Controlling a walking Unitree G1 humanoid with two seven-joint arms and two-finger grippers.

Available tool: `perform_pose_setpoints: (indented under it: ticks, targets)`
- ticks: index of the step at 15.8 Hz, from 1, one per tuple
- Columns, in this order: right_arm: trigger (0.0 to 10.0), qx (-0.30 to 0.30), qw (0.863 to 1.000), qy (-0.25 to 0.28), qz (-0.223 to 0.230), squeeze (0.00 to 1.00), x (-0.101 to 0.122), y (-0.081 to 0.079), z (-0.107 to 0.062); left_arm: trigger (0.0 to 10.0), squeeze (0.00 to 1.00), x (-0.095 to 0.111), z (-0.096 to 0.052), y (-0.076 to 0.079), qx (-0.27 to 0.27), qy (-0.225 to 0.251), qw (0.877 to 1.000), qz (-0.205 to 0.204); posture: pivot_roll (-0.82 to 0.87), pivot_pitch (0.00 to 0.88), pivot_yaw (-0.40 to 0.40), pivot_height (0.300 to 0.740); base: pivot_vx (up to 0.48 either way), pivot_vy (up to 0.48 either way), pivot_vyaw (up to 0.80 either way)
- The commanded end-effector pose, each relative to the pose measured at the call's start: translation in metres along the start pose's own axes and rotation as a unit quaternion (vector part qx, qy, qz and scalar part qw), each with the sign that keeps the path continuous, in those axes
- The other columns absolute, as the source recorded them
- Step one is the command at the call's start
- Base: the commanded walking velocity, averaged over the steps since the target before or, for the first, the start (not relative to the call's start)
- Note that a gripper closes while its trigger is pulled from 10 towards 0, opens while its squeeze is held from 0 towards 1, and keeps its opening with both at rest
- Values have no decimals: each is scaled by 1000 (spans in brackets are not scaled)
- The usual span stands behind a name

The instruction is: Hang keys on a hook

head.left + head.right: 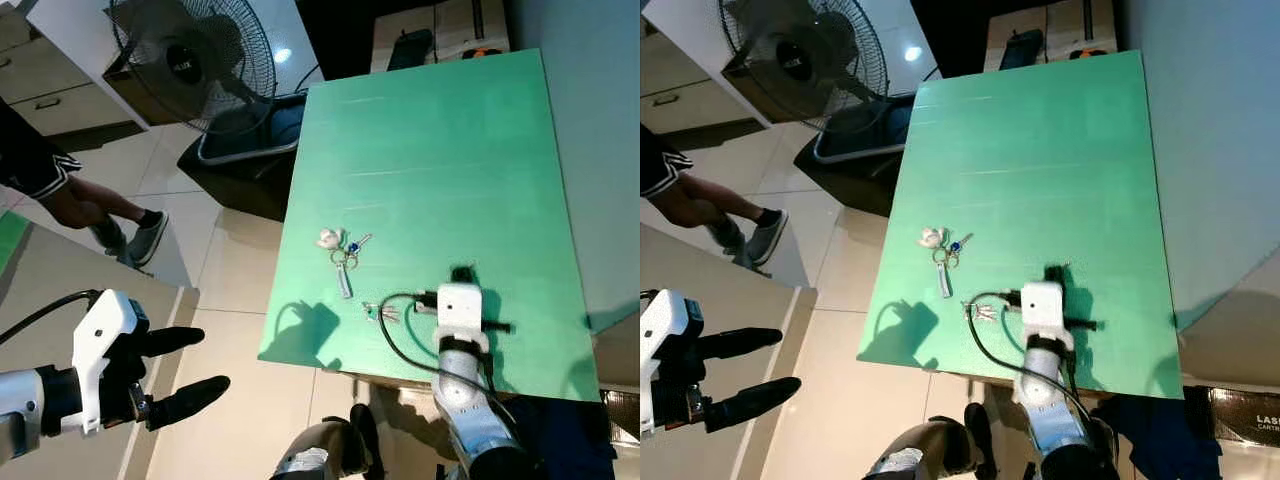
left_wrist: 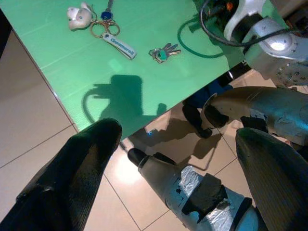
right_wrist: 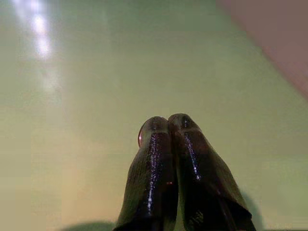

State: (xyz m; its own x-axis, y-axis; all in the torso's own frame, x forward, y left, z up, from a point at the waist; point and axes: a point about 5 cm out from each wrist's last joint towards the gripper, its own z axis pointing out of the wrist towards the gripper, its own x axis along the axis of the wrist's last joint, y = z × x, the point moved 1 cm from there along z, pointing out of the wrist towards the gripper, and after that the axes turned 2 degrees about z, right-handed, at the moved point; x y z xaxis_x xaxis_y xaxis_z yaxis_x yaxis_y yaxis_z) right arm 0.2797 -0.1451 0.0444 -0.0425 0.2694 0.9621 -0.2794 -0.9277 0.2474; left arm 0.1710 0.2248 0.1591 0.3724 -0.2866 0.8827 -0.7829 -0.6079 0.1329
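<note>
Right gripper (image 3: 167, 122), fingers pressed together and empty, moves just above the green table (image 1: 440, 150); it should open before reaching the keys (image 1: 381, 312).

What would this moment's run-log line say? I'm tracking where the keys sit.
left gripper: open, over floor | right gripper: shut, over green table | small key bunch: on table | keyring with charm: on table

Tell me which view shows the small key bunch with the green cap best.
The left wrist view: the small key bunch lies close and sharp on the green table, cap and blades distinct. Both eye views show it as a tiny cluster beside the right arm's cable. The right wrist view looks along shut fingers at bare tabletop.
</note>
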Motion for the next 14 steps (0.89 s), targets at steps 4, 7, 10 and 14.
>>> perform_pose_setpoints:
  ticks: [4, 7, 10, 14]
  targets:
    - [0, 9, 1000, 16, 11, 0, 13, -11, -2, 10000, 0, -4, 0, -1, 5, -9, 1000, -10, 89, 304, 400, 740, 0, 0, 0]
    - [0, 7, 1000, 23, 10, 0, 20, -7, 1, 10000, 0, -6, 6, -4, 15, 0, 1000, -18, 72, 288, 400, 740, 0, 0, 0]
    - [0, 10, 999, 36, 14, 0, 31, 1, 8, 10000, 0, -8, 23, -19, 55, 26, 997, -42, 23, 248, 400, 740, 0, 0, 0]
    - [0, 61, 998, 32, -2, 0, 36, 6, 10, 10000, 0, -16, 56, -30, 92, 70, 992, -57, -54, 167, 302, 740, 0, 0, 0]
